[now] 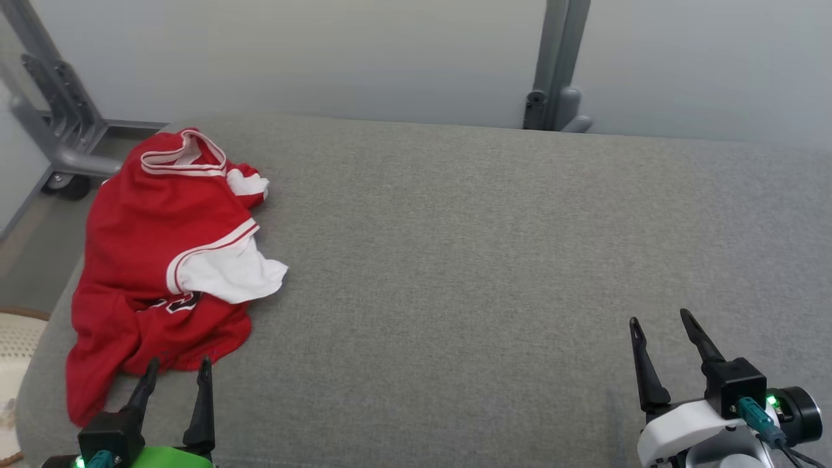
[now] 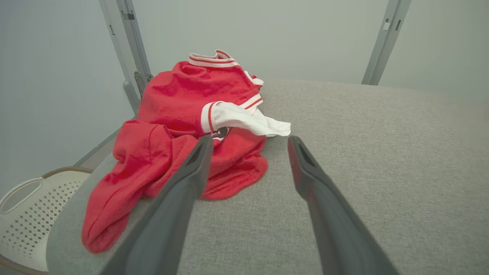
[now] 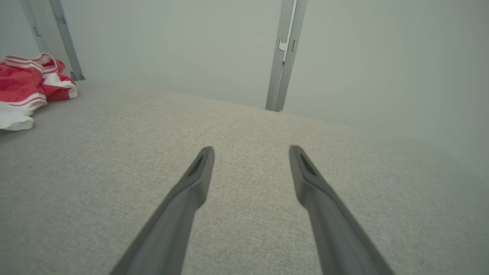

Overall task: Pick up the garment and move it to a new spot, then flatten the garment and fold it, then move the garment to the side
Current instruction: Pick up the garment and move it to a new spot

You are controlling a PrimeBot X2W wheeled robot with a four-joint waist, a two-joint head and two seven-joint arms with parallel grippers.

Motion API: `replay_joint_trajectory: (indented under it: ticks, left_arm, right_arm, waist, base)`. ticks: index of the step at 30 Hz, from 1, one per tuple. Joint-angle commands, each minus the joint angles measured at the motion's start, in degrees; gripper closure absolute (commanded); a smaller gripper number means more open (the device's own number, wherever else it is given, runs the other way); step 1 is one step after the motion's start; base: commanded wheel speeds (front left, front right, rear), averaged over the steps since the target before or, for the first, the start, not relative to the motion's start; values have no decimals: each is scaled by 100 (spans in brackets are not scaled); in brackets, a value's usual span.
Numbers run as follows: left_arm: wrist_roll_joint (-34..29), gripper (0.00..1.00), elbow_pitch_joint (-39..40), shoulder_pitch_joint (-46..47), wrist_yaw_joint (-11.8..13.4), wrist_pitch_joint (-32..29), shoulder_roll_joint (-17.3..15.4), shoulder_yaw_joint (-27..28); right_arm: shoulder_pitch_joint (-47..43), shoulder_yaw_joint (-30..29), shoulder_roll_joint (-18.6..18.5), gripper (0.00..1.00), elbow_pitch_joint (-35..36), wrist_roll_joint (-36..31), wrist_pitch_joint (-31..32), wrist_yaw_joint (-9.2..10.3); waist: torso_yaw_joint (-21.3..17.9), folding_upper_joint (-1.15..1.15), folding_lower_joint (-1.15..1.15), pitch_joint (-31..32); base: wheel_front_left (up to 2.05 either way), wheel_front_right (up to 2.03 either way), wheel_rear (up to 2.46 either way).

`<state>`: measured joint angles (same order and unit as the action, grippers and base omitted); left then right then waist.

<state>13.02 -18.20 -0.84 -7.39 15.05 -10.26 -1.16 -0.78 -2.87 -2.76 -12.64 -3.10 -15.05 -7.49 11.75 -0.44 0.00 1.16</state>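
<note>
I count one crumpled red jersey with white trim [image 1: 162, 260] on one grey woven-fabric surface [image 1: 487, 260]. My left gripper [image 1: 179, 361] and right gripper [image 1: 660, 318] both stand spread, empty.

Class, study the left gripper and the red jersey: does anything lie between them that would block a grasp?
Nothing visible does. The open left gripper is right at the near edge of the red jersey on the grey cushion; the right gripper is far aside.

The black print [image 1: 177, 301] on the garment [image 1: 149, 221] hid partly under a white flap [image 1: 234, 273] (only part of it showed). The basket [image 1: 18, 341] was cut off.
</note>
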Motion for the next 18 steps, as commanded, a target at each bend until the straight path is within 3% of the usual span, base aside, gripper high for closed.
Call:
replay_joint_trajectory:
  ticks: [1,10,14,18]
  left_arm:
    - [8,0,17,-83,-17,18,-25,56]
    - [77,0,83,92,-17,18,29,168]
    - [187,0,-51,544,-17,17,-52,160]
    - [350,0,-695,1418,-16,-80,-282,-60]
  right_arm:
    - [68,26,-23,0,-16,55,-20,0]
    - [145,72,-26,0,15,-2,-20,0]
    - [277,41,-25,0,58,-135,-20,0]
    - [497,20,-23,0,129,-295,-20,0]
  waist:
    - [479,44,0,45]
    - [459,44,0,-230]
    - [331,44,0,-656]
    - [180,44,0,-1234]
  base:
    - [0,0,0]
    - [0,0,0]
    - [0,0,0]
    - [0,0,0]
